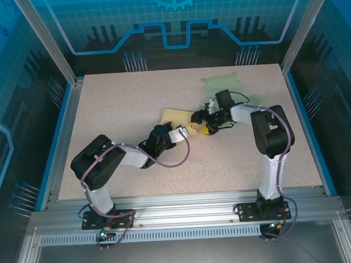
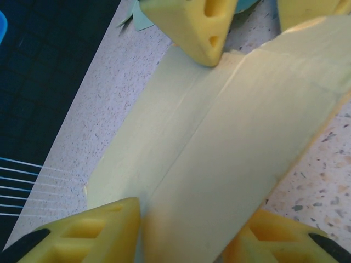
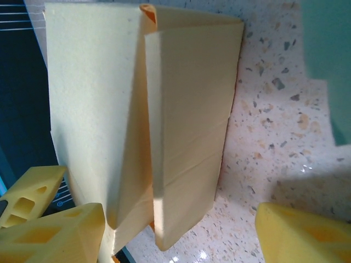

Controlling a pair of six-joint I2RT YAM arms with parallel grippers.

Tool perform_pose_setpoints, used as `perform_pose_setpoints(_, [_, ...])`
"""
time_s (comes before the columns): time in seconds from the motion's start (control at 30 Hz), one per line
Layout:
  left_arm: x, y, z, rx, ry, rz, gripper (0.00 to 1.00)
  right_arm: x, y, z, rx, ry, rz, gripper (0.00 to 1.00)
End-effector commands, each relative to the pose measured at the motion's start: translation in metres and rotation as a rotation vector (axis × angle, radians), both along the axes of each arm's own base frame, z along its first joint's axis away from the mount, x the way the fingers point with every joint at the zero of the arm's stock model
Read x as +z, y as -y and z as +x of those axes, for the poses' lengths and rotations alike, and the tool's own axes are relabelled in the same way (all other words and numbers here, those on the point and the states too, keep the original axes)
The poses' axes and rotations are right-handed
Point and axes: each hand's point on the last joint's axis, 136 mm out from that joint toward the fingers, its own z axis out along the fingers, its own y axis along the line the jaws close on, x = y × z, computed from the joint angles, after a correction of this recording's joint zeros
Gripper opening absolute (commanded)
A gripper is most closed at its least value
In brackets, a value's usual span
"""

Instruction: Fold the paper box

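The pale yellow paper box (image 1: 176, 115) lies partly folded at the middle of the table, with both grippers meeting at its right end. In the left wrist view a long creased panel of the box (image 2: 219, 153) runs between my left gripper's (image 2: 192, 241) yellow fingers and touches both. My left gripper (image 1: 173, 129) comes in from the lower left. My right gripper (image 1: 205, 123) reaches in from the right. Its fingers stand wide apart in the right wrist view (image 3: 181, 235). The folded box (image 3: 186, 109) rests against the left finger (image 3: 52, 230), with bare table before the right one.
A pale green paper sheet (image 1: 226, 84) lies flat behind the right gripper, and its edge (image 3: 329, 55) is at the right of the right wrist view. The speckled table (image 1: 132, 98) has blue rails at both sides and dark panels beyond.
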Motion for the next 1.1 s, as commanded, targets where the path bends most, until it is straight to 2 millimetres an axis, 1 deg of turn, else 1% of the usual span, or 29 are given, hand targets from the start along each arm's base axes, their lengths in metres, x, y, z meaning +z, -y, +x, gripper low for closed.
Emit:
perform_pose_setpoints(0.0, [-0.011, -0.006, 0.005, 0.026, -0.044, -0.010, 0.33, -0.008, -0.008, 0.002, 0.022, 0.006, -0.008, 0.74])
perform_pose_setpoints(0.07, [-0.014, -0.013, 0.006, 0.049, -0.071, -0.021, 0.26, -0.011, -0.010, 0.002, 0.021, 0.001, -0.006, 0.73])
perform_pose_setpoints(0.13, [-0.017, -0.017, 0.002, 0.056, -0.127, -0.028, 0.26, -0.012, -0.011, 0.003, 0.016, 0.004, 0.001, 0.74])
perform_pose_setpoints(0.2, [-0.018, -0.017, -0.004, 0.042, -0.177, -0.038, 0.22, -0.012, -0.012, 0.006, 0.008, 0.008, 0.008, 0.74])
perform_pose_setpoints(0.33, [-0.017, -0.017, -0.006, 0.047, -0.232, -0.028, 0.21, -0.012, -0.018, 0.011, -0.003, 0.020, 0.037, 0.74])
perform_pose_setpoints(0.4, [-0.019, -0.018, -0.006, 0.049, -0.250, -0.018, 0.15, -0.011, -0.023, 0.014, -0.002, 0.030, 0.062, 0.75])
perform_pose_setpoints(0.77, [-0.015, -0.025, -0.007, 0.029, -0.285, -0.046, 0.15, 0.000, -0.044, 0.042, 0.005, 0.099, 0.216, 0.80])
perform_pose_setpoints(0.97, [-0.017, -0.023, -0.008, 0.012, -0.285, -0.048, 0.15, 0.001, -0.060, 0.049, 0.055, 0.119, 0.253, 0.81])
perform_pose_setpoints(1.07, [-0.017, -0.023, -0.008, 0.010, -0.275, -0.048, 0.15, 0.003, -0.064, 0.052, 0.074, 0.137, 0.263, 0.81])
